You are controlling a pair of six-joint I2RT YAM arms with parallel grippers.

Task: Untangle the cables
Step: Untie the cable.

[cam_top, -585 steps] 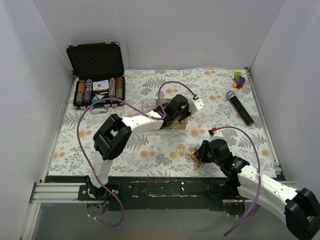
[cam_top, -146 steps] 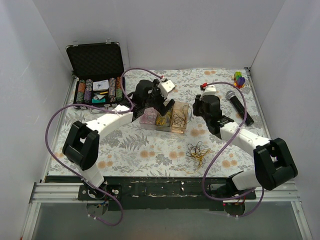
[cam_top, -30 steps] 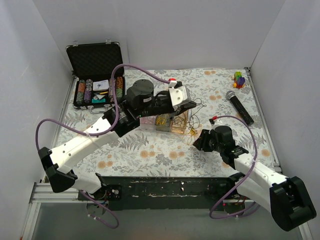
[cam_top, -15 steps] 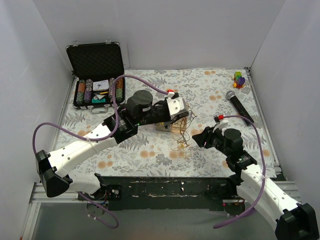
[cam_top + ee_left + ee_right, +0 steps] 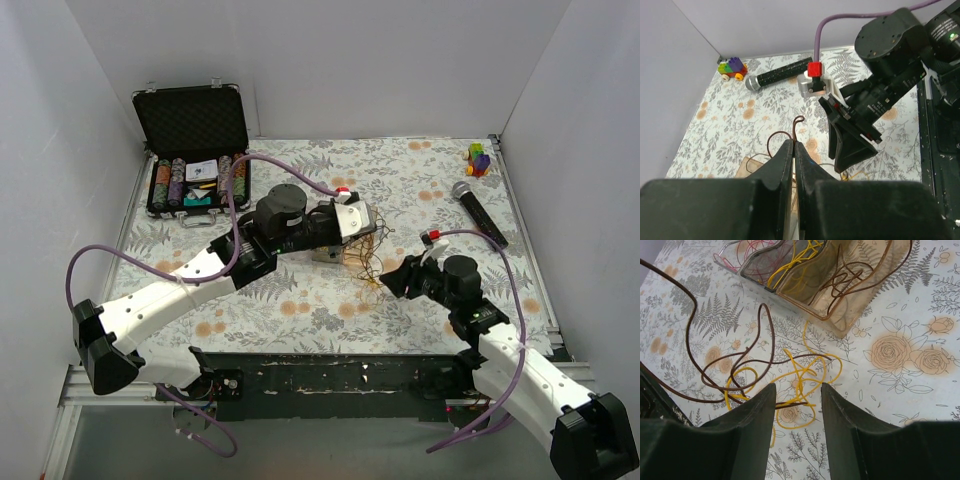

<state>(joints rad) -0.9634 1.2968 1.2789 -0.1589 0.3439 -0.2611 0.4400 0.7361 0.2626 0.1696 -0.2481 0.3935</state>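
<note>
Cable (image 5: 798, 119) of dark brown sits clamped in the left end effector (image 5: 793, 146). The right end effector (image 5: 797, 390), fingers apart, hangs over yellow cables (image 5: 795, 362) on the worktop (image 5: 900, 405).

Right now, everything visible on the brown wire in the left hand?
The brown wire is thin, dark, and stiff enough to hold its curves. The left hand is shut on it, a short hooked end poking past its tips. In the right wrist view, seemingly the same strand slants in from upper left, drops to the floral cloth and loops through the yellow wire there, under the open right hand.
</note>
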